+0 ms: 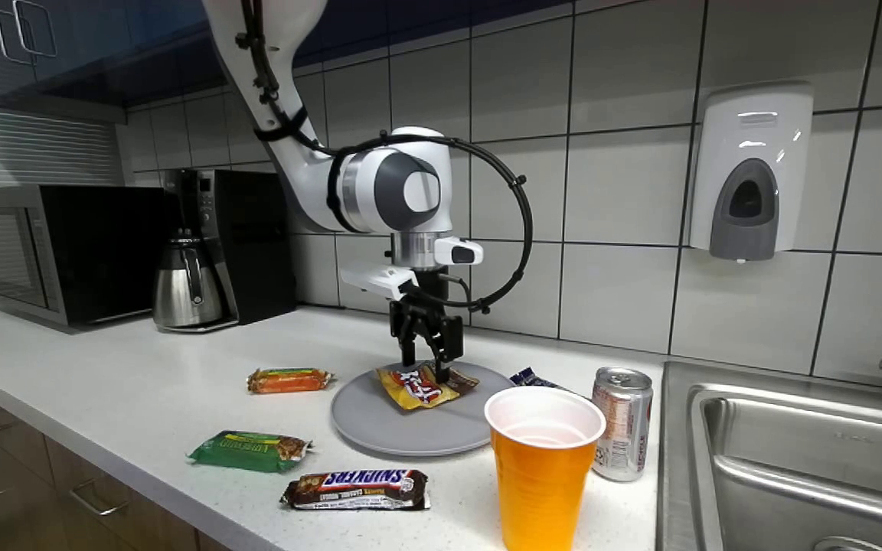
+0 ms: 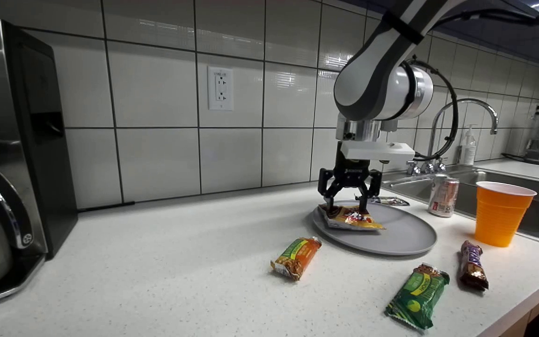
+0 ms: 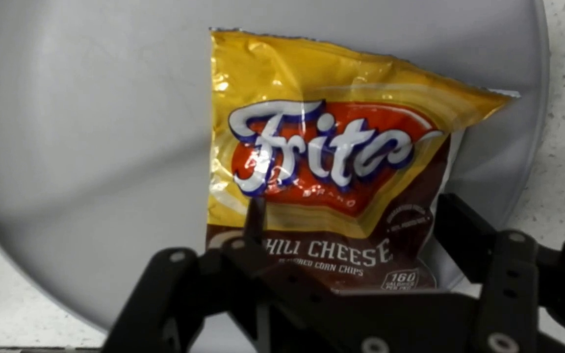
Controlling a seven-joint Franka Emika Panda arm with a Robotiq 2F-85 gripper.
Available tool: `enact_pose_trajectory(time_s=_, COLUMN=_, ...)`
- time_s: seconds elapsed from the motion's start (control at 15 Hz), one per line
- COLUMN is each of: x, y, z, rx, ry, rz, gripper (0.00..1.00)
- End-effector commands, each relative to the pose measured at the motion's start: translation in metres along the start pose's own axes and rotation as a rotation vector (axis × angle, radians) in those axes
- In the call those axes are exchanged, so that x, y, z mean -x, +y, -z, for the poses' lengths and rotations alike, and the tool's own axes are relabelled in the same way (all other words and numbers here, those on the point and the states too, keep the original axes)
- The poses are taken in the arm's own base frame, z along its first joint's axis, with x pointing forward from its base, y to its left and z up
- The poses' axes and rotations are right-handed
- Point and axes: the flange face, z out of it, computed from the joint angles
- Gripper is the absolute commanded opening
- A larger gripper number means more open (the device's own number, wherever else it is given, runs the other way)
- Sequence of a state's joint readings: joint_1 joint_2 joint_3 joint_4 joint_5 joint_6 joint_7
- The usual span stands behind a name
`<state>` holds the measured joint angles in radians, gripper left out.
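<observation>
Where a tiled wall (image 2: 157,89) meets a white, speckled counter (image 2: 180,262), a white-and-grey arm (image 1: 368,187) reaches down from 11 o'clock in an exterior view. Beneath it lies a round grey plate (image 1: 403,436). The black gripper (image 2: 346,209) hangs over the plate with its two fingers (image 3: 257,218) apart: in the wrist view, one overlaps the chip bag (image 3: 321,147) at 8 o'clock, while its partner stands beside the bag's edge at 4 o'clock. I cannot tell whether either touches it. The bag lies on the plate, face up, toward 12 o'clock in an exterior view. It is glossy and crinkled, golden yellow above and dark brown below, with a red emblem, blue-edged white letters beginning "Frito", and "CHEESE" printed lower down; its upper edge slopes to a pulled-out corner at 2 o'clock. Around the plate, in an exterior view, an orange cup (image 1: 544,490) stands at 4 o'clock and a can (image 1: 622,425) at 3; a green packet (image 1: 249,451) lies at 8, an orange packet (image 1: 289,381) at 10, a Snickers bar (image 1: 357,490) at 7 and a dark-blue wrapper (image 1: 533,379) at 2.
</observation>
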<state>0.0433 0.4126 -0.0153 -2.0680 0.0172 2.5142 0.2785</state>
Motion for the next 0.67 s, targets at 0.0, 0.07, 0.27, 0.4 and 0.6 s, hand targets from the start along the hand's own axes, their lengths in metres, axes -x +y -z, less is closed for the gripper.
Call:
enact_pose_trajectory(time_s=0.0, x=-0.0074, y=-0.0039, z=0.0006, rx=-0.001, ry=-0.002, rz=-0.017, gripper=0.56)
enact_pose_trajectory(time_s=0.07, x=-0.0076, y=-0.0041, z=-0.0002, rx=0.002, ry=-0.002, rz=-0.018, gripper=0.49)
enact_pose_trajectory(time_s=0.27, x=-0.0083, y=-0.0059, z=0.0012, rx=0.005, ry=0.002, rz=-0.016, gripper=0.25)
enact_pose_trajectory(time_s=0.4, x=-0.0076, y=-0.007, z=0.0026, rx=0.008, ry=0.005, rz=-0.015, gripper=0.11)
enact_pose_trajectory(time_s=0.6, x=-0.0076, y=-0.0078, z=0.0088, rx=0.011, ry=0.016, rz=-0.017, gripper=0.0)
